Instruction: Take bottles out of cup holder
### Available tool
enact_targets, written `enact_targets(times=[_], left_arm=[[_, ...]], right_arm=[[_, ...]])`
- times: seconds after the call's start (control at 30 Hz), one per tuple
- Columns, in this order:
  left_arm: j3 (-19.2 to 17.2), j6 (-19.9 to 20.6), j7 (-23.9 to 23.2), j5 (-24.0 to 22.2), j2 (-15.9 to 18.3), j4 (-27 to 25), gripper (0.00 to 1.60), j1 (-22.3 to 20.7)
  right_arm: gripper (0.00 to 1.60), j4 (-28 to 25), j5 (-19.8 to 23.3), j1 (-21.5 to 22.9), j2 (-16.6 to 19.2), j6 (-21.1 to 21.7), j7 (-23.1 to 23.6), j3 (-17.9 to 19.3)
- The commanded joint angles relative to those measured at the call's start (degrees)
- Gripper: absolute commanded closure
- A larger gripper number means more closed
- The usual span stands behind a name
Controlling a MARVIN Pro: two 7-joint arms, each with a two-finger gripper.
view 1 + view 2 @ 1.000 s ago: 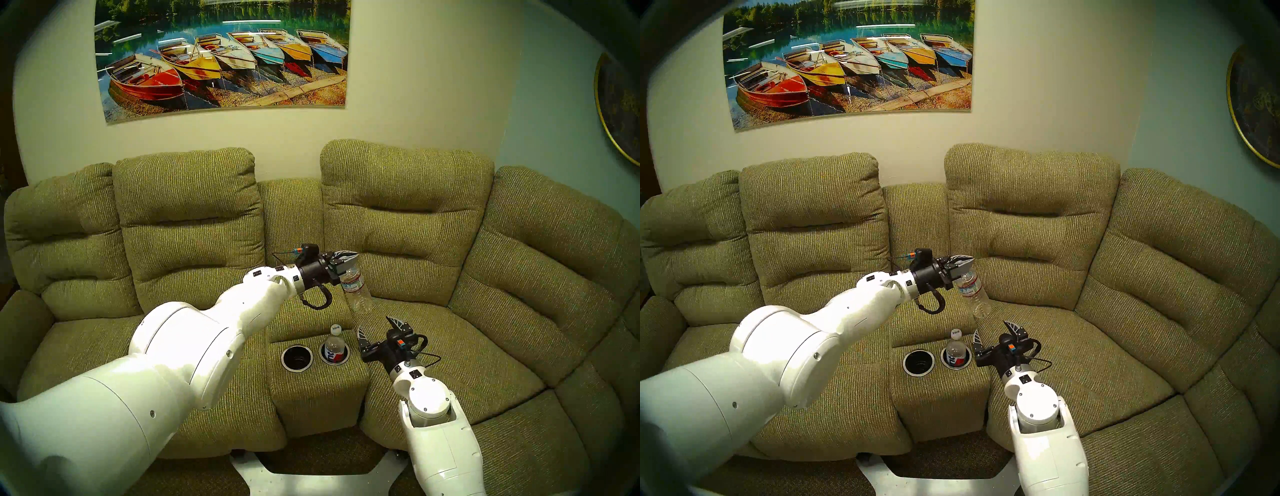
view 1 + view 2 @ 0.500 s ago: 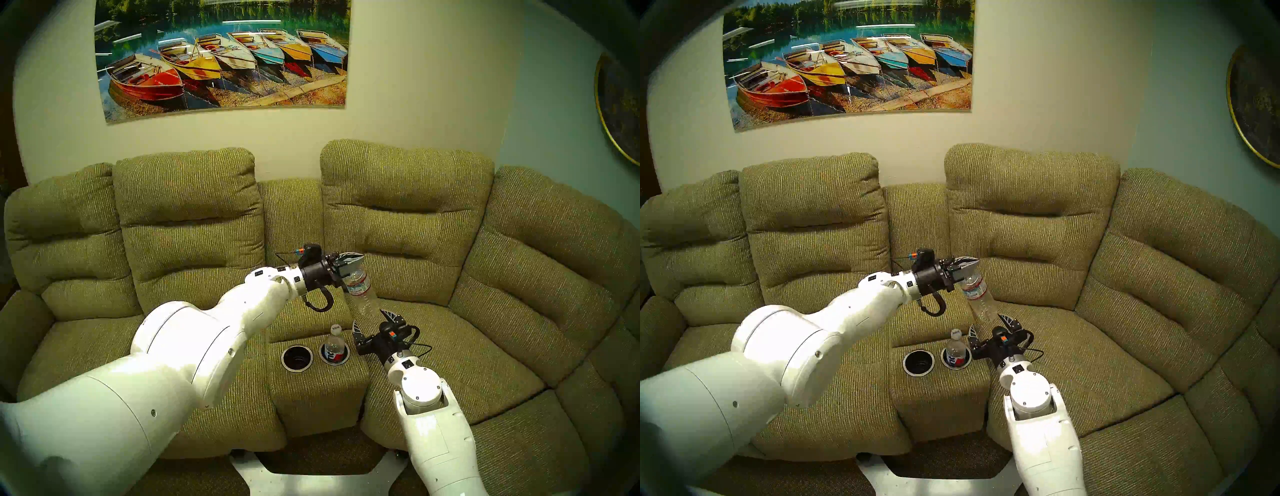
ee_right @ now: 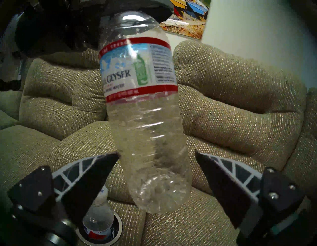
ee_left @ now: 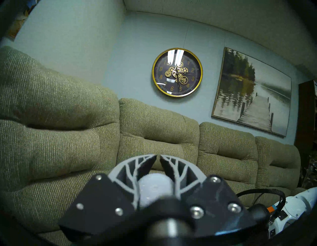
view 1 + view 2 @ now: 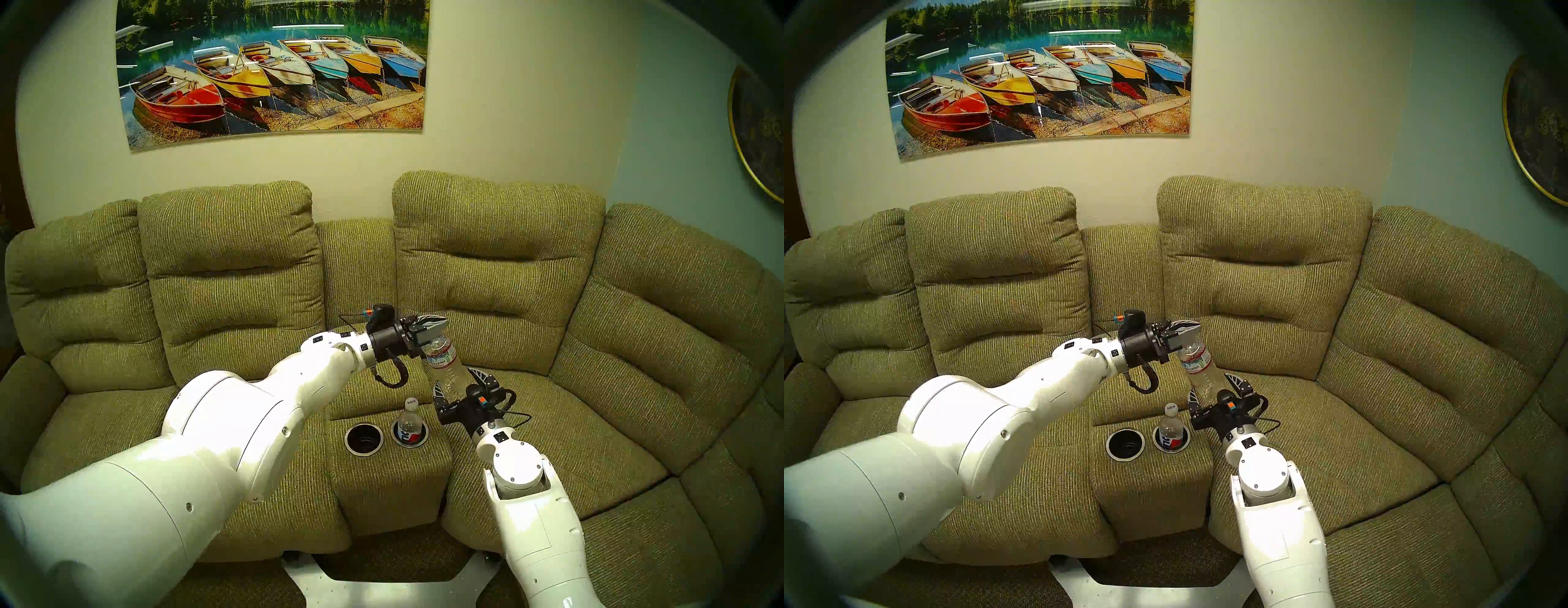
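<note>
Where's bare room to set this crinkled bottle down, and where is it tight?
Free: the seat cushion right of the console, beyond the right tool; also the left seat, though the left arm overhangs its inner part. Crowded: the console top, with the empty well, the hint bottle and the held crinkled bottle just above.

Two clear plastic bottles: a crinkled Geyser-labelled bottle [image 5: 443, 365] in the air right of centre and a white-capped bottle [image 5: 410, 422] in the near right well. Two cup holder wells: left well [image 5: 364, 439] and right well [image 5: 420, 440]. Two robot arms with one gripper each: left gripper [image 5: 439, 322], right gripper [image 5: 456, 380]. Two wall pictures: a boat print [image 5: 271, 72] and a pier painting [image 4: 252, 92]. One round wall clock [image 4: 177, 72]. One olive-green sofa [image 5: 229, 271].
</note>
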Motion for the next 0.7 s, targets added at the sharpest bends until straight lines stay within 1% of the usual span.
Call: enact_targets(times=[0.0,0.13,0.4,0.47,0.5,0.53,0.57,0.6,0.63,0.67], left_arm=[[-0.37,0.48,-1.85,-0.59,-1.27,-0.51,1.6,-0.9],[-0.46,0.79,-2.76,-0.41,-1.37,-0.21,1.6,-0.61],[-0.1,0.31,-2.56,0.24,-1.47,0.26,1.6,-0.24],[0.11,0.01,-2.18,0.57,-1.44,0.39,1.6,-0.19],[0.2,-0.19,-1.88,0.71,-1.44,0.45,1.6,-0.14],[0.2,-0.19,-1.78,0.72,-1.45,0.54,1.6,-0.11],[0.2,-0.19,-1.78,0.72,-1.45,0.54,1.6,-0.11],[0.21,-0.27,-1.67,0.77,-1.43,0.6,1.6,-0.09],[0.23,-0.44,-1.49,0.8,-1.42,0.65,1.6,-0.08],[0.2,-0.82,-1.22,0.78,-1.41,0.64,1.6,-0.01]], right_arm=[[0.0,0.48,-0.06,2.55,-0.23,-0.89,-0.31,-0.27],[0.0,1.27,-0.21,3.6,-0.2,-1.27,-0.43,-0.25],[0.0,1.35,-0.39,4.02,-0.15,-1.74,-0.9,-0.37],[0.0,1.36,-1.24,4.08,-0.09,-1.87,-1.76,-0.62],[0.4,1.42,-0.99,4.12,-0.15,-1.99,-1.7,-0.56],[1.05,1.42,-1.04,4.13,-0.15,-1.98,-1.75,-0.56],[1.05,1.42,-1.04,4.13,-0.15,-1.98,-1.75,-0.56],[1.47,1.38,-1.16,4.13,-0.17,-1.95,-1.82,-0.56],[1.6,1.35,-1.26,4.13,-0.17,-1.89,-1.8,-0.56],[1.6,1.34,-1.42,4.13,-0.15,-1.84,-1.84,-0.57]])
